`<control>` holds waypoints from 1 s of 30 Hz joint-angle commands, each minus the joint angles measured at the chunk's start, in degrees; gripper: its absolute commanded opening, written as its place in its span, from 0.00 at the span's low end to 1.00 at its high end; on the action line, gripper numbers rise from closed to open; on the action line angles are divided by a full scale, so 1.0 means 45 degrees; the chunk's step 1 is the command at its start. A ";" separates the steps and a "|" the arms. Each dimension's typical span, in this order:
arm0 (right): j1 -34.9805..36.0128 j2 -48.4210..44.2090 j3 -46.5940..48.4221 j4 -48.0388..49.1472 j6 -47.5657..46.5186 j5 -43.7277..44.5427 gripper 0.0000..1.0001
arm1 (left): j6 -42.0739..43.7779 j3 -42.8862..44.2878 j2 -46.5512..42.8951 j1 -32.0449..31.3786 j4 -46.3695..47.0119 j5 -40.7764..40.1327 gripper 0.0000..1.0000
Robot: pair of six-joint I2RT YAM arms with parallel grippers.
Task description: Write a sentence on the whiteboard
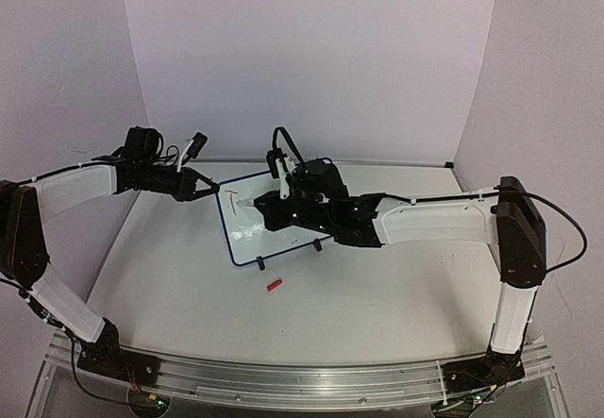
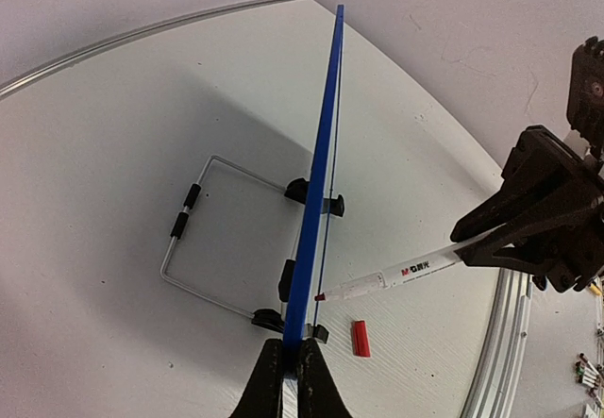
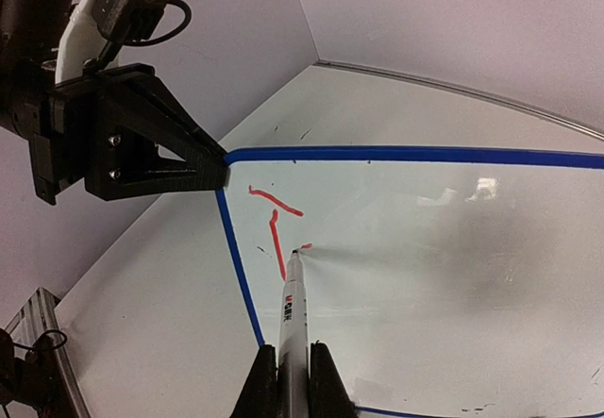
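The right gripper (image 3: 288,359) is closed on a marker (image 3: 293,300), which is held between its two fingers with the tip pointed at the board. The white table (image 1: 396,286) is the biggest thing here. The whiteboard (image 1: 253,239) is stood on it toward the far left corner and leaned back on a wire stand (image 2: 176,225). The board's far left corner is pinched by the left gripper (image 1: 209,190). Its fingers are closed tight on the blue frame, so the board is held steady for writing. The marker's tip is set against the white face, as far as can be told. A small red cap (image 1: 275,286) is left lying on the table, just in front of the board's near edge. Of the sentence (image 3: 277,248), only two short red strokes are drawn, near the pinched corner, and together they look like a letter T. A tiny red dab is seen beside the tip. The writing is judged to be only just begun, and almost every word is left to be written.
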 commanded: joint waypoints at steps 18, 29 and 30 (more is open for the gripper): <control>-0.0021 -0.0347 -0.0188 -0.0217 -0.0184 0.0751 0.00 | 0.0189 0.0044 -0.0631 0.0008 0.0022 0.0048 0.00; -0.0038 -0.0429 0.0217 -0.0217 -0.0447 0.1413 0.00 | 0.0217 0.0042 -0.0634 0.0017 0.0022 0.0067 0.00; -0.0023 -0.0410 0.0280 -0.0217 -0.0475 0.1393 0.00 | 0.0218 0.0055 -0.0631 0.0020 0.0022 0.0068 0.00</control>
